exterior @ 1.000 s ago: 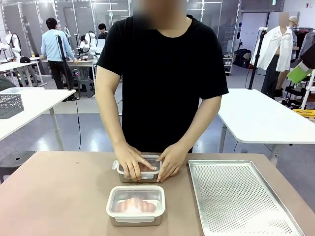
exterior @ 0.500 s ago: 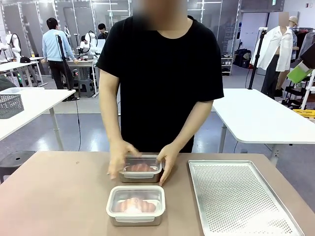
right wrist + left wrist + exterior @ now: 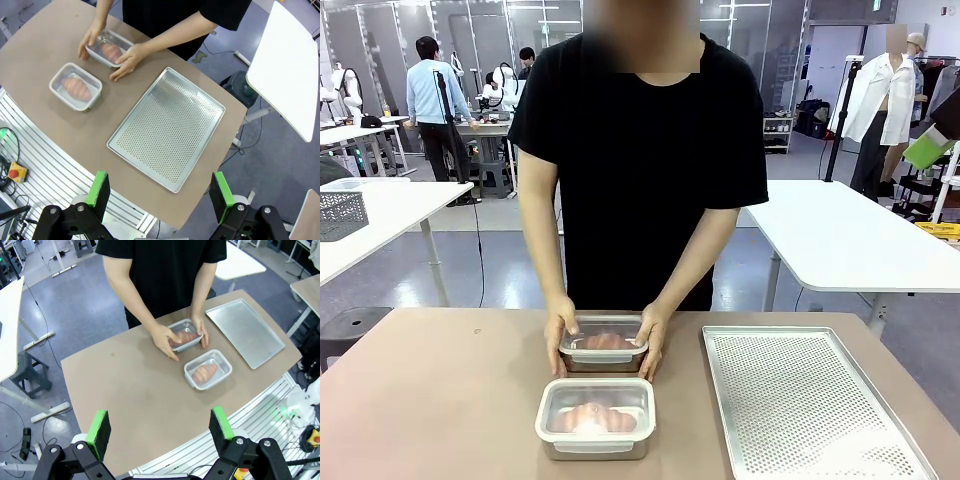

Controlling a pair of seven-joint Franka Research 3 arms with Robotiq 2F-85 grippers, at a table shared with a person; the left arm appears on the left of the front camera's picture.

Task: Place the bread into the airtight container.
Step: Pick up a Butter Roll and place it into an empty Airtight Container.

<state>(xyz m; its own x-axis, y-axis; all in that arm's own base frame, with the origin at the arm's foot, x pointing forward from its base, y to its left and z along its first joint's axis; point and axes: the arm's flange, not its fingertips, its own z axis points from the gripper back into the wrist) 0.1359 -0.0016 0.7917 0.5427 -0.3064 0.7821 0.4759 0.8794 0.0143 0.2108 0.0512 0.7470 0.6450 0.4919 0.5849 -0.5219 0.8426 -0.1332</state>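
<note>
Far container (image 3: 604,345) behind near container (image 3: 596,417); perforated tray (image 3: 810,410) to their right

Two clear, lidded airtight containers sit on the brown table, each holding a golden-brown bread. The far container (image 3: 604,345) lies near the table's far edge, about midway along it. The near container (image 3: 596,417) sits just in front, around the middle of the table's depth, lid closed flat.

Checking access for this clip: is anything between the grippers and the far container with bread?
Yes. The person's hands clasp both sides of the far container. The near container sits just in front of it. Both the left gripper and right gripper hover open, high above.
</note>
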